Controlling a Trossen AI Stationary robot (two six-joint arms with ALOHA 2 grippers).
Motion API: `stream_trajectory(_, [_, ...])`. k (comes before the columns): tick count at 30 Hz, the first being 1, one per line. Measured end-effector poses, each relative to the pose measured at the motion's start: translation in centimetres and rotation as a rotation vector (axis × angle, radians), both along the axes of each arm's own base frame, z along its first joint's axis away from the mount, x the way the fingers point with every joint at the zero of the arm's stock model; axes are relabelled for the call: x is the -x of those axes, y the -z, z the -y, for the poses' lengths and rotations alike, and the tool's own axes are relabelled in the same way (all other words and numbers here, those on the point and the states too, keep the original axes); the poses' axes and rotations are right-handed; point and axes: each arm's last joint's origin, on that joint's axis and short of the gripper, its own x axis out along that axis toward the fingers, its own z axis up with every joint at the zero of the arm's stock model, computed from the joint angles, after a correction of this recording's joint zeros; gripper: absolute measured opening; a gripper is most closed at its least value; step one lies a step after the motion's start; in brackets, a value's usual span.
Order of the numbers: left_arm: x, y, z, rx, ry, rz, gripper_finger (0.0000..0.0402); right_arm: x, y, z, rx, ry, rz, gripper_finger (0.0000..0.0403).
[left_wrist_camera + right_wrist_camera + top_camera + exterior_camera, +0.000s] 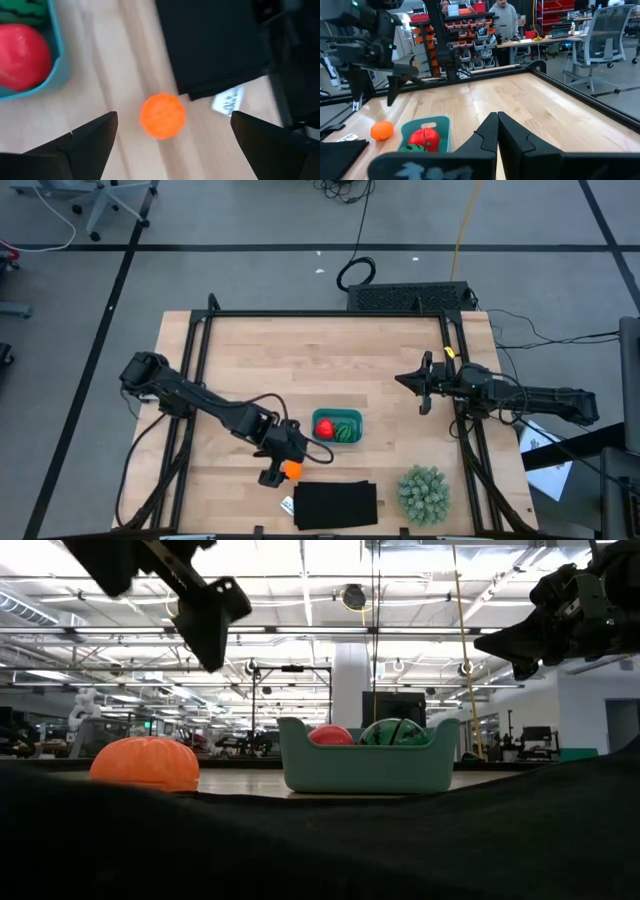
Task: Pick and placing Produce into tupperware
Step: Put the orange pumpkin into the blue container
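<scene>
**Left gripper spread wide over the orange fruit, two fruits already in the container**

Taking the teal tupperware (337, 426) as the landmark: nearest the front edge of the table, just in front of the tupperware, lies a flat black rectangle (335, 505) with a matte surface, one small white label (287, 505) at its left corner. To the right of that rectangle and in front of the tupperware stands one pale-green spiky plant ball (423, 492).

Between the black rectangle and the tupperware's front-left corner sits the orange fruit (162, 115), one round, finely dimpled ball resting on the pale wood-plank table (250, 360). The left gripper (175, 137) hangs above it with its two dark fingers far apart, one on each side of the fruit; they touch nothing and hold nothing. In the low view the gripper is clearly raised off the table, above the fruit.

The tupperware itself is a smooth plastic rectangular tub with rounded corners. Inside it lie two pieces of produce: one glossy red fruit (324, 427) at the left end, and one dark green round fruit (346, 431) with darker stripes at the right end. Three pieces of produce in all.

Well to the right of the tupperware and farther back, the right gripper (424, 395) waits in the air, fingers pressed together, empty.
</scene>
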Motion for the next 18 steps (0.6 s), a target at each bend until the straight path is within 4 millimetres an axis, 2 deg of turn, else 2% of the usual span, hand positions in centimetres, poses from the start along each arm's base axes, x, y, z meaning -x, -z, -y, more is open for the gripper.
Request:
stream_trajectory(5, [-0.6,2.4,1.0,0.017,0.066,-0.038,0.0395,0.0,0.0,0.0,0.000,0.000,-0.004,0.0000])
stream_trajectory(10, [-1.2,4.1,1.1,0.002,0.070,-0.073,0.0395,-0.1,0.2,0.0,-0.003,0.001,-0.019,0.0000])
stream_trajectory(18, [-1.7,5.5,1.1,-0.029,0.063,-0.089,0.0395,-0.1,0.2,0.0,-0.004,0.001,-0.024,0.0000])
